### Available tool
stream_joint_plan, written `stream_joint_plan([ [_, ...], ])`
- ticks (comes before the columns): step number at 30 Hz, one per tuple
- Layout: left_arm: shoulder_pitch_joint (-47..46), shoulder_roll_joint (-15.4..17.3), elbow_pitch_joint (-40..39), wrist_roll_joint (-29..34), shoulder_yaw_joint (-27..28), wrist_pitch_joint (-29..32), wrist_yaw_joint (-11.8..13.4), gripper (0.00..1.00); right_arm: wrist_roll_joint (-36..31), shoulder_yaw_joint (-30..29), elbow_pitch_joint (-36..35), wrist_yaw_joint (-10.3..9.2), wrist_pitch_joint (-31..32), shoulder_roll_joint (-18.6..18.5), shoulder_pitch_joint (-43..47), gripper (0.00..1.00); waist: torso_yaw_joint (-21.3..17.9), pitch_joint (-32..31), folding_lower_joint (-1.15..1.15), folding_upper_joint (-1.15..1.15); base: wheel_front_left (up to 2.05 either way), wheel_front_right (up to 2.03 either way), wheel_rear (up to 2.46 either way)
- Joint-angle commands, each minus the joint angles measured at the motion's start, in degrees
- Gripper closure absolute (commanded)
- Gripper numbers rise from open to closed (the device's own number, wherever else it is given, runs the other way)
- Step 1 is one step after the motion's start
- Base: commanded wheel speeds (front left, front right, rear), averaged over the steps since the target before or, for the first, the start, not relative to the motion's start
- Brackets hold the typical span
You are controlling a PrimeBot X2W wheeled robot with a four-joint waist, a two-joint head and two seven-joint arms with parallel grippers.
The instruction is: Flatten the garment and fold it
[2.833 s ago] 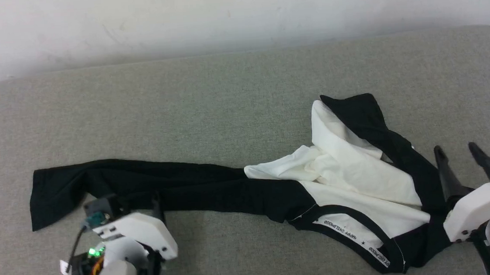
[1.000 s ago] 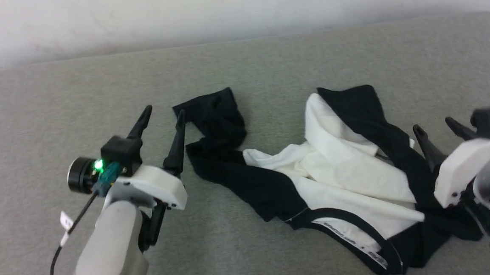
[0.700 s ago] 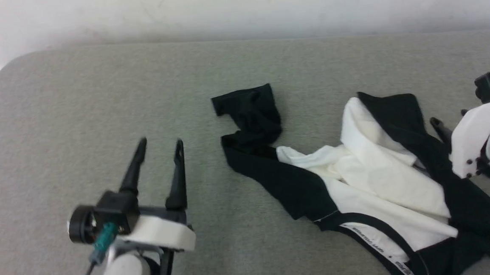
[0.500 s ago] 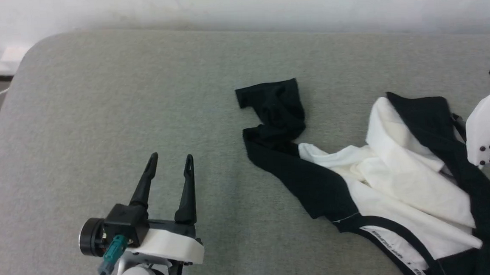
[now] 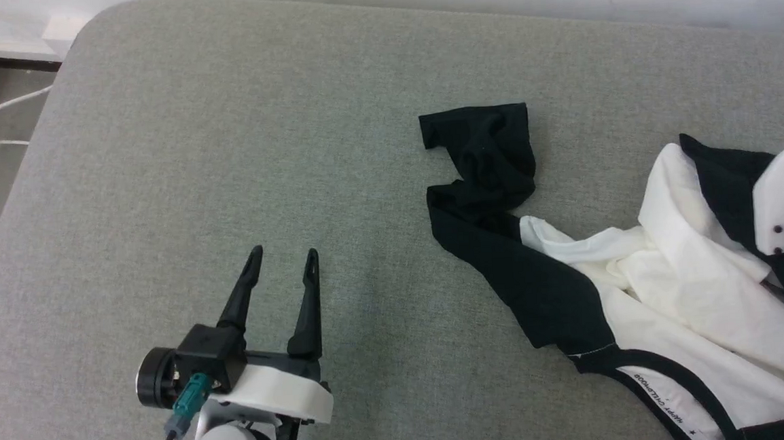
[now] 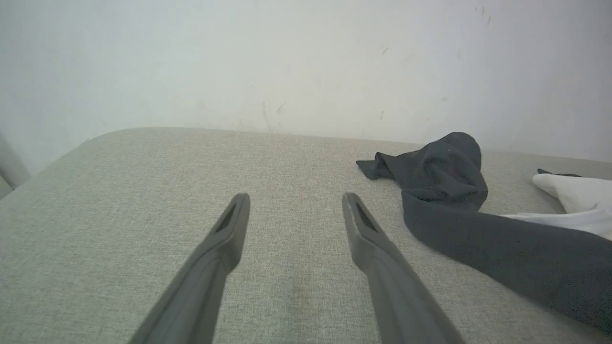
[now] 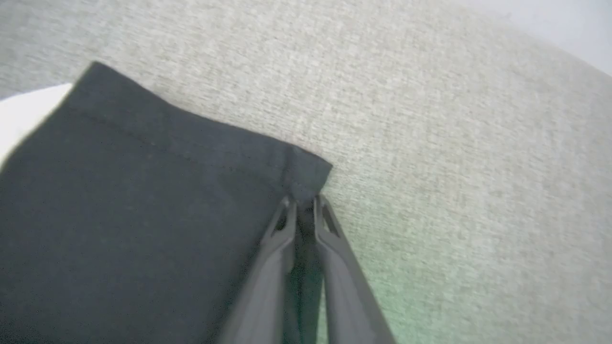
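One garment (image 5: 675,284), two pincers.
Right pincer (image 7: 303,200) is clamping its black cuff (image 7: 306,177); left pincer (image 5: 283,254) is hovering spread, empty.

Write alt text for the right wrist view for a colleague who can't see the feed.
The right pincer is closed on the hemmed corner of the garment, pinching its black sleeve cuff. The sleeve spreads left over a grey fabric surface, with a sliver of white cloth at the left edge.

One garment (image 5: 695,276), one cable (image 5: 14,101) — two end effectors (image 5: 283,259) (image 7: 301,203) (paired)
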Motion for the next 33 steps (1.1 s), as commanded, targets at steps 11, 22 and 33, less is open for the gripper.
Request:
stream_joint_plan([
  [11,-0.4,-0.7,1.1,1.3,1.5,-0.3,-1.8,0.00,-1.1,-5.0,3.2,-0.05,-10.7,-3.8,0.1,1.00,-7.7,-4.6,0.00,0.00,0.00,0.00,0.00],
  [22,-1.4,-1.3,1.5,2.0,1.1,-0.3,-3.1,0.00,-13.7,-25.4,7.1,-0.05,-10.3,-11.9,6.4,1.00,-10.7,-3.9,0.00,0.00,0.00,0.00,0.00],
  [33,-0.8,-1.1,5.8,0.3,-0.2,1.7,-5.0,0.00,-13.2,-25.6,1.8,-0.05,-22.7,0.0,7.9,0.00,-14.3,-5.6,0.00,0.00,0.00,0.00,0.00],
])
